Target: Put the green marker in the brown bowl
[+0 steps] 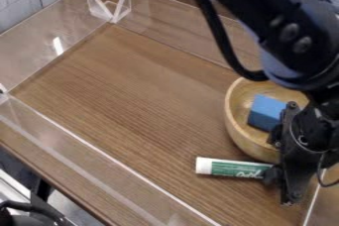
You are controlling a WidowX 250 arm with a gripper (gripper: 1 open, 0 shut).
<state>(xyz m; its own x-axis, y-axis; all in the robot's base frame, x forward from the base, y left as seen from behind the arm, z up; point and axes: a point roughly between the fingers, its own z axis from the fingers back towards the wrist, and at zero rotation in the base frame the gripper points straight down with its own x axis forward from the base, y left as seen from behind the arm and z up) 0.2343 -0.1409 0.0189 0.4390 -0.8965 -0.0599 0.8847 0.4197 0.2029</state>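
Note:
The green marker (236,171) lies flat on the wooden table near the front edge, white barrel with green print, its right end reaching under my gripper. My gripper (284,177) stands over that right end with its black fingers open at the marker, which still rests on the table. Just behind it sits the brown bowl (240,121), a round light wooden bowl at the right side. A blue block (269,111) rests inside the bowl. The arm partly hides the bowl's right rim.
Clear acrylic walls (79,34) fence the wooden table, with a small clear stand (109,6) at the back left. The dark arm (272,22) slants down from the top to the right side.

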